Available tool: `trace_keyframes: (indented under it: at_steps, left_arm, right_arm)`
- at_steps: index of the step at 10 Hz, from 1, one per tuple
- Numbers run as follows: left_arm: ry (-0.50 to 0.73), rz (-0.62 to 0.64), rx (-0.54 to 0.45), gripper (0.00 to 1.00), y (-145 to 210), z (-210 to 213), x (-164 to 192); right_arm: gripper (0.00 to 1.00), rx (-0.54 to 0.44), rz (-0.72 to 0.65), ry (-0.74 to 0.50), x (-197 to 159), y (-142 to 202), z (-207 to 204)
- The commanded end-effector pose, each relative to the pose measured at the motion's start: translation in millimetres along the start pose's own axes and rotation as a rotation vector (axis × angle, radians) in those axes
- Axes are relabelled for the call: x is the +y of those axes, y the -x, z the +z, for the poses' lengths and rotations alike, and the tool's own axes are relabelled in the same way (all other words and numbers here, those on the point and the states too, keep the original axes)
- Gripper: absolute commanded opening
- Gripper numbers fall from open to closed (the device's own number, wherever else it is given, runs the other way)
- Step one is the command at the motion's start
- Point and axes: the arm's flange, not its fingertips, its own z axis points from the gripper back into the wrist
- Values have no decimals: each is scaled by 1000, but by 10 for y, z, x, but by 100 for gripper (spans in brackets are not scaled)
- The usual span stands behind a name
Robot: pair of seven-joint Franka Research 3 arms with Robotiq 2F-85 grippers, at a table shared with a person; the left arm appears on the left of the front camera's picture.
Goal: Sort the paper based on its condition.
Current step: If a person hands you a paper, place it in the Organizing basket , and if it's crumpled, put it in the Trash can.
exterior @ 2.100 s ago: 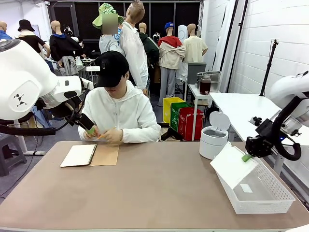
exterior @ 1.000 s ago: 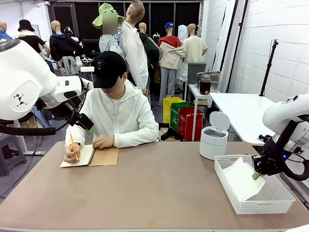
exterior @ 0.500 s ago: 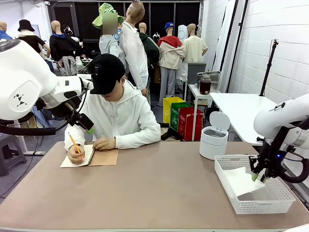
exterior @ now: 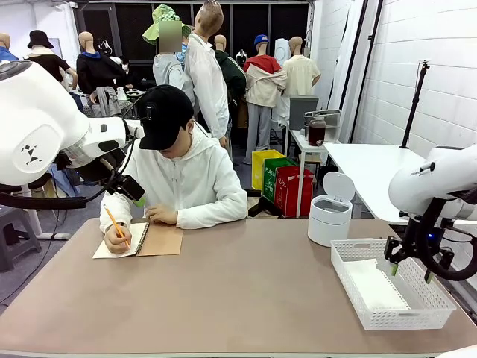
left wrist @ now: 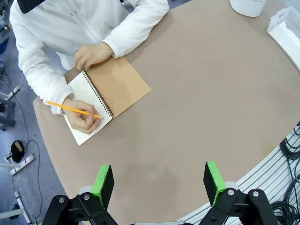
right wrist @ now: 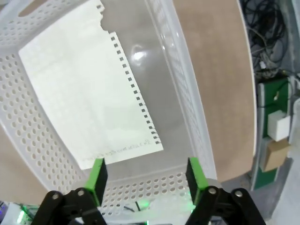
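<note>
White paper [right wrist: 89, 98] lying flat in mesh basket [exterior: 402, 317], perforated edge showing. We are hovering right tool [right wrist: 146, 171] above it, wide, empty; left tool [left wrist: 158, 180] wide over tabletop [left wrist: 197, 93]. We are judging this sheet sorted; person writing in notebook [left wrist: 117, 84], more sheets possibly coming.

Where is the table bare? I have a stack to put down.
Bare: the table between the notebook and the basket, down to the near edge. Crowded: far left at the notebook; right, basket, bin and right gripper.

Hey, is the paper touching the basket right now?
Touching. The right wrist view shows the paper lying flat on the floor of the basket, between its walls.
</note>
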Motion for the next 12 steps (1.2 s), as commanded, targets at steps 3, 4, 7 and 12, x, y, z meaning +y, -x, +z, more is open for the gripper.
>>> trace_keyframes:
  at_steps: [3,4,7,12]
  left_arm:
    - [1,1,0,100,7,1,7]
    - [1,1,0,100,7,1,7]
    - [1,1,0,100,7,1,7]
    - [1,1,0,100,7,1,7]
  right_arm:
    - [100,-34,-49,21,65,-21,158]
    - [100,1,-11,4,34,-19,119]
    - [100,1,-11,4,34,-19,119]
    - [100,-2,-17,3,39,-25,136]
